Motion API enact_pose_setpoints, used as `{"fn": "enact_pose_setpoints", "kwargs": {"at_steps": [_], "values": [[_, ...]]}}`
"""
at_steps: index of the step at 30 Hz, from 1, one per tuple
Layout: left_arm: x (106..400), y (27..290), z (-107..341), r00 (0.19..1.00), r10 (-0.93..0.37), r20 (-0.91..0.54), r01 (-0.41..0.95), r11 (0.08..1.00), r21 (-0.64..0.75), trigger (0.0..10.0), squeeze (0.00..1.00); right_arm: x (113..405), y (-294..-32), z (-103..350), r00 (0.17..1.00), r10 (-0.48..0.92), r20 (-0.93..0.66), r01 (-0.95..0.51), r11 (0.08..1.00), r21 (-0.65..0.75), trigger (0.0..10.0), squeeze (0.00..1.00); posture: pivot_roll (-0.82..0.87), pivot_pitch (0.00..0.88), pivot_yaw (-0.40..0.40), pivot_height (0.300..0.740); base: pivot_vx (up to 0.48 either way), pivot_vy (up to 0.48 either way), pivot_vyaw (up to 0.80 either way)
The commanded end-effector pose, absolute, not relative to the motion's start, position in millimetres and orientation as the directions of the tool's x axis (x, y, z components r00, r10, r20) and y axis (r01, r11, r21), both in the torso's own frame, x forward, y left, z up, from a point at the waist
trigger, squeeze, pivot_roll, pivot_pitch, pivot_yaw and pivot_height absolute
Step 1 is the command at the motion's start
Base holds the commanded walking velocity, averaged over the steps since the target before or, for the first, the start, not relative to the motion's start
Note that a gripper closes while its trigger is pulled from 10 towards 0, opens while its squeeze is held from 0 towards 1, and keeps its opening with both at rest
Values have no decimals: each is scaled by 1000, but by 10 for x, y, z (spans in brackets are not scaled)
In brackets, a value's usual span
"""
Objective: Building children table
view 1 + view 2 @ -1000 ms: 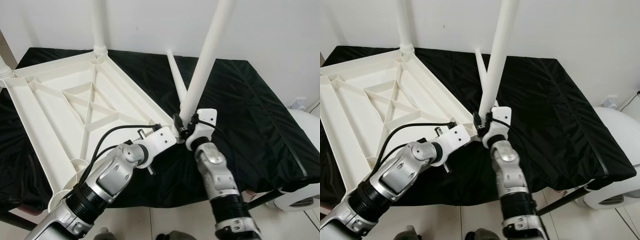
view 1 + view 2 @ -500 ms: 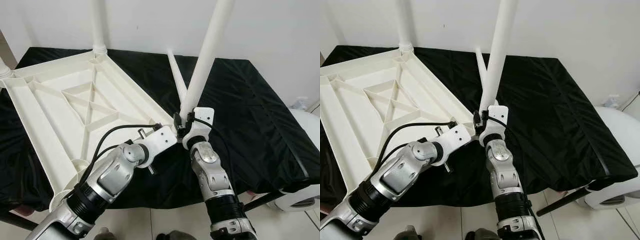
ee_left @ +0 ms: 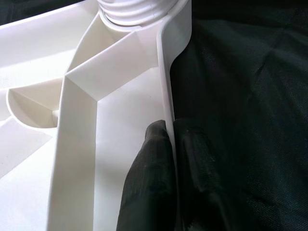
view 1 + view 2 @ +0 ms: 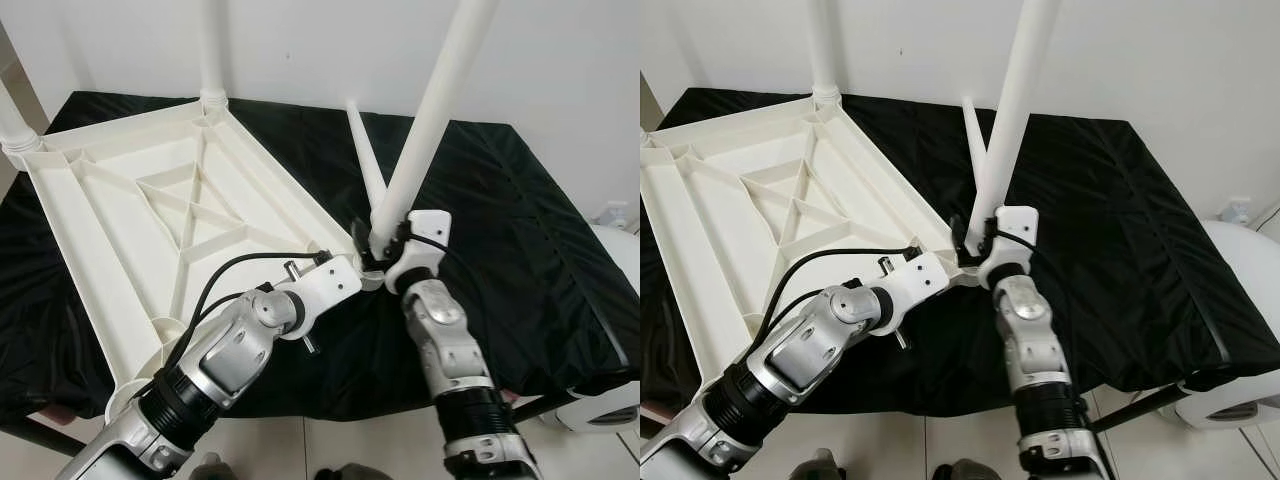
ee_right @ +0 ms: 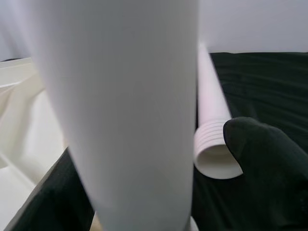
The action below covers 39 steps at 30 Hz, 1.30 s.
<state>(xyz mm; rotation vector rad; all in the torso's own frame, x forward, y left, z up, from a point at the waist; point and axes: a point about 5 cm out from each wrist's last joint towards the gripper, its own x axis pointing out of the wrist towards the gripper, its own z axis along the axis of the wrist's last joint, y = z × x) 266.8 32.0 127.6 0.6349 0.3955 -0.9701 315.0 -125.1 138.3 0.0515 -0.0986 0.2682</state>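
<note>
White leg between right gripper's open fingers; left gripper pinching tabletop rim.

I see open black cloth right of the tall white plastic leg standing between my open right fingers. A loose white leg tube lies just behind it. The ribbed white upturned tabletop and its standing far-corner leg block the left.
</note>
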Motion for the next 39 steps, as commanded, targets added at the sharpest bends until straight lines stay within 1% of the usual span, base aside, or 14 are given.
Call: {"fn": "enact_pose_setpoints", "kwargs": {"at_steps": [1, 2, 3, 6, 8, 10, 16, 17, 20, 26, 27, 28, 29, 39], "values": [[2607, 277, 1178, 473, -631, -614, 881, 353, 316, 10000, 0, 3147, -1341, 1301, 930, 357, 87, -362, 931, 41, 10000, 0, 52, 0, -107, 740, 0, 0, 0], [2607, 277, 1178, 473, -631, -614, 881, 353, 316, 10000, 0, 3147, -1341, 1301, 930, 357, 87, -362, 931, 41, 10000, 0, 52, 0, -107, 740, 0, 0, 0], [2607, 278, 1178, 473, -632, -614, 881, 351, 317, 10000, 0, 3149, -1390, 1281, 900, 428, 83, -431, 902, 26, 10000, 0, 50, 0, -105, 740, 0, 0, 0], [2607, 274, 1180, 471, -633, -614, 882, 348, 318, 10000, 0, 3143, -1423, 1262, 852, 518, 71, -521, 853, 21, 10000, 0, 46, 0, -100, 740, 0, 0, 0], [2608, 271, 1181, 471, -634, -614, 882, 348, 318, 10000, 0, 3140, -1424, 1254, 838, 541, 68, -544, 839, 32, 10000, 0, 46, 0, -100, 740, 0, 0, 0], [2616, 265, 1189, 470, -635, -613, 883, 345, 319, 10000, 0, 3159, -1452, 1222, 783, 620, 50, -621, 783, 17, 10000, 0, 45, 0, -94, 740, 0, 0, 0], [2624, 263, 1196, 469, -636, -612, 883, 342, 321, 10000, 0, 3209, -1483, 1214, 749, 662, 33, -661, 750, -23, 10000, 0, 46, 0, -90, 740, 0, 0, 0], [2628, 267, 1201, 469, -636, -613, 883, 340, 322, 10000, 0, 3320, -1495, 1260, 737, 676, 15, -674, 736, -61, 10000, 0, 47, 0, -86, 740, 0, 0, 0], [2633, 271, 1206, 471, -634, -613, 882, 342, 323, 10000, 0, 3407, -1515, 1289, 712, 702, -5, -700, 710, -76, 10000, 0, 52, 0, -87, 740, 0, 0, 0], [2632, 282, 1203, 475, -631, -613, 880, 351, 320, 10000, 0, 3482, -1570, 1316, 713, 701, -19, -700, 710, -83, 10000, 0, 53, 0, -89, 740, 0, 0, 0], [2631, 283, 1201, 475, -631, -614, 880, 352, 319, 10000, 0, 3500, -1584, 1309, 717, 696, -25, -696, 714, -82, 4471, 0, 52, 0, -90, 740, 0, 0, 0], [2630, 283, 1200, 475, -631, -614, 880, 352, 319, 10000, 0, 3510, -1591, 1300, 718, 695, -30, -695, 715, -80, 1922, 0, 52, 0, -90, 740, 0, 0, 0], [2629, 283, 1201, 475, -631, -614, 880, 353, 318, 10000, 0, 3513, -1593, 1292, 717, 696, -35, -696, 714, -79, 0, 0, 52, 0, -90, 740, 0, 0, 0], [2623, 295, 1200, 475, -629, -616, 880, 355, 316, 10000, 0, 3485, -1629, 1203, 699, 713, -61, -715, 695, -77, 0, 0, 52, 1, -86, 740, 0, 0, 0]]}}
